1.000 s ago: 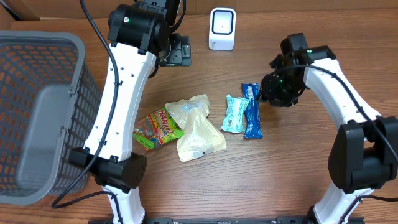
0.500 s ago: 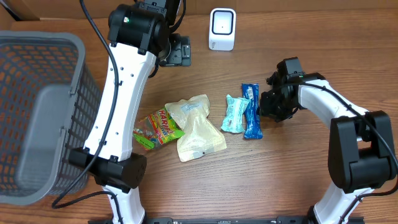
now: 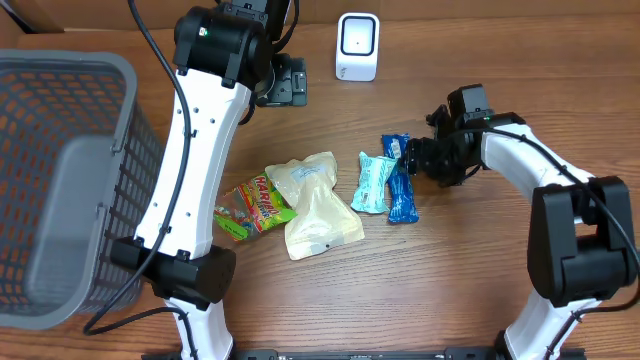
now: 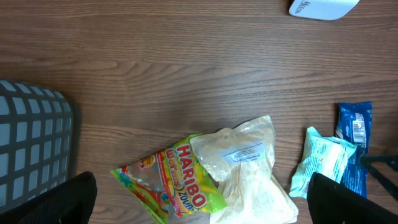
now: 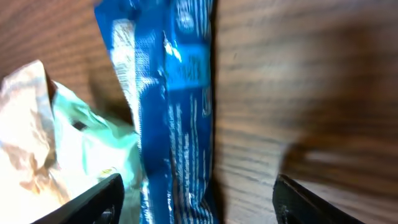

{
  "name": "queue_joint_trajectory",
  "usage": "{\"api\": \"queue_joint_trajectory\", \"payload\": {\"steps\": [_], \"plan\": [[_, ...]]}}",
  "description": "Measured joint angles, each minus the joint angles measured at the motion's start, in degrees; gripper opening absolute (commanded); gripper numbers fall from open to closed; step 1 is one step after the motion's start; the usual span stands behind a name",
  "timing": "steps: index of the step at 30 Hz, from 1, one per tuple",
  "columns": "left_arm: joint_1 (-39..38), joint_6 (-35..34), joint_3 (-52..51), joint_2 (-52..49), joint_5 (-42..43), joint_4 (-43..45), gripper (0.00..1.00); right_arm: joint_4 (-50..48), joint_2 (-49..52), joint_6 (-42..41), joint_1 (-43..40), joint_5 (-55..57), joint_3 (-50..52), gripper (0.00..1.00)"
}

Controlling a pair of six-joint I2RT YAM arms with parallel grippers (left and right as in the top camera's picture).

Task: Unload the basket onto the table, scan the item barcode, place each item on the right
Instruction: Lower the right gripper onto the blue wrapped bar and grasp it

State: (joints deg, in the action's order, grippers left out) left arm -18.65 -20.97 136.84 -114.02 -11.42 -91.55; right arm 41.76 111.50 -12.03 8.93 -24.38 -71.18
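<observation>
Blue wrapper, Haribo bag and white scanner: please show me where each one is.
blue wrapper (image 3: 402, 198), overhead view, lower half of the pack.
Haribo bag (image 3: 254, 204), overhead view, middle of the printed front.
white scanner (image 3: 357, 45), overhead view, its front face.

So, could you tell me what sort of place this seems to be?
Probably a mock shop checkout on a wooden table: a white barcode scanner, loose snack packets and a grey shopping basket suggest it.

It looks like a shop checkout bench: scanner (image 3: 357, 45), grey basket (image 3: 80, 60), snack packets (image 3: 312, 205).
</observation>
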Motion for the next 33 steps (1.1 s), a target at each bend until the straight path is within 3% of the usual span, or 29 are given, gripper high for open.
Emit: {"api": "queue_joint_trajectory", "payload": {"steps": [4,8,13,19,26,33], "plan": [[0.0,0.0,0.0,0.0,0.0,0.0,1.00,1.3,1.9,0.0,-0.1,-1.7,-0.8,0.58],[0.0,0.0,0.0,0.0,0.0,0.0,1.00,1.3,4.8,-0.1,-0.6,-5.0,-2.3,0.25],[0.0,0.0,0.0,0.0,0.0,0.0,1.00,1.5,6.1,-0.2,-1.8,-7.3,-2.4,0.06],[0.0,0.0,0.0,0.0,0.0,0.0,1.00,7.2,6.1,0.0,-3.4,-4.5,-4.5,0.04],[0.0,0.0,0.0,0.0,0.0,0.0,1.00,12.5,2.0,0.0,-0.2,13.7,-7.4,0.04],[0.0,0.0,0.0,0.0,0.0,0.0,1.00,13.4,-6.8,0.0,5.2,14.7,-9.2,0.04]]}}
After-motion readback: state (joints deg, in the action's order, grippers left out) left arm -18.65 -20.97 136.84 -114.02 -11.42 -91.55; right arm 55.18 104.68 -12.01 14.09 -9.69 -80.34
